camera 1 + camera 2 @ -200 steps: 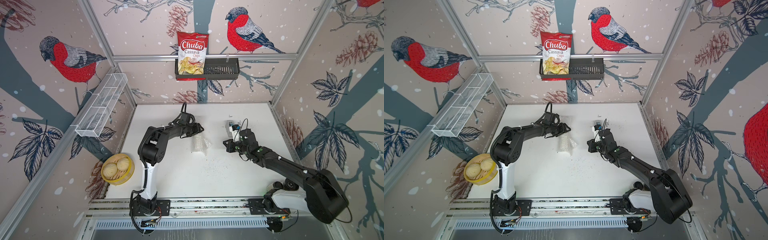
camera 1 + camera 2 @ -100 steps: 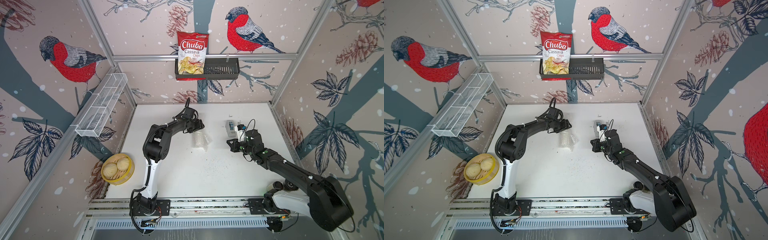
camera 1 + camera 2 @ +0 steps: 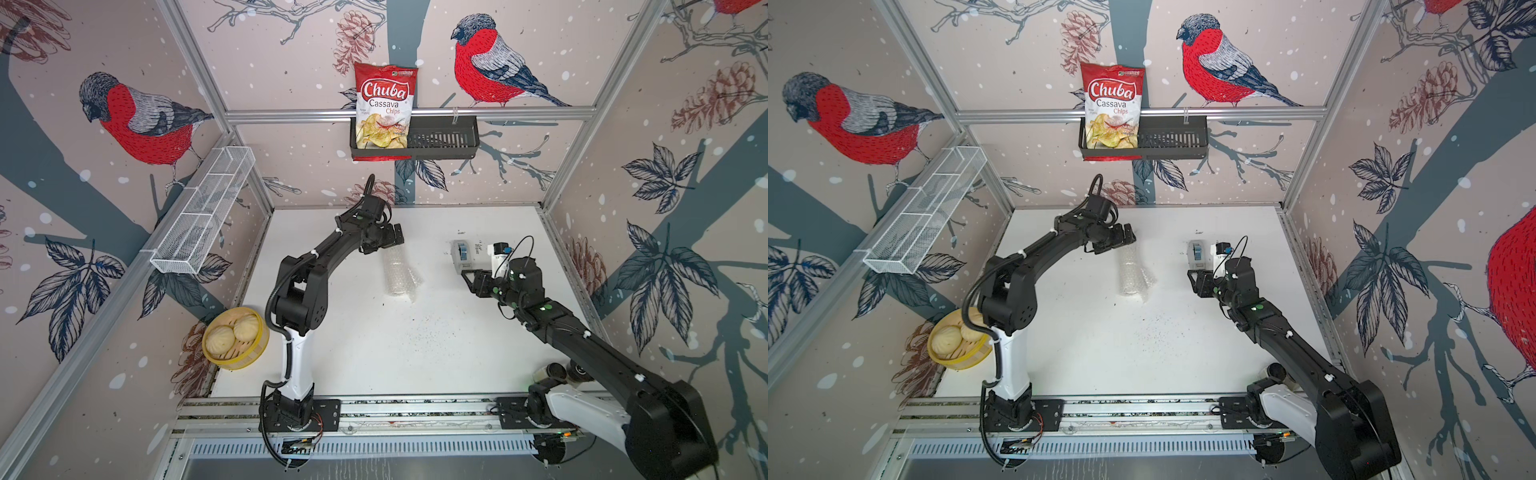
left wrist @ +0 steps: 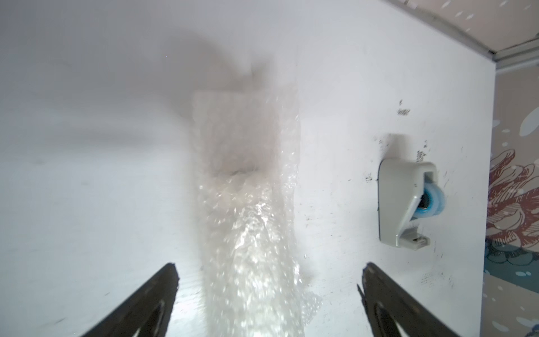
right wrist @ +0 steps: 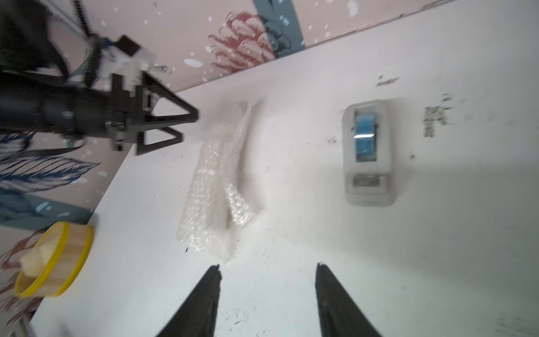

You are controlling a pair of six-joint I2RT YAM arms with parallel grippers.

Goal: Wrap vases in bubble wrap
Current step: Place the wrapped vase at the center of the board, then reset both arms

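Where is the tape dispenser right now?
In both top views the tape dispenser sits on the table, on its right side toward the back wall. It is just beyond the right gripper, with the bubble wrap to its left.

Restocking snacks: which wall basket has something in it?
The black basket on the back wall: it holds the chips bag; the white wire basket shows nothing inside.

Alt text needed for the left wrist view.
A rolled bundle of bubble wrap lies on the white table, untouched between the wide-open jaws of the left gripper. A grey tape dispenser with a blue roll sits apart, beside it.
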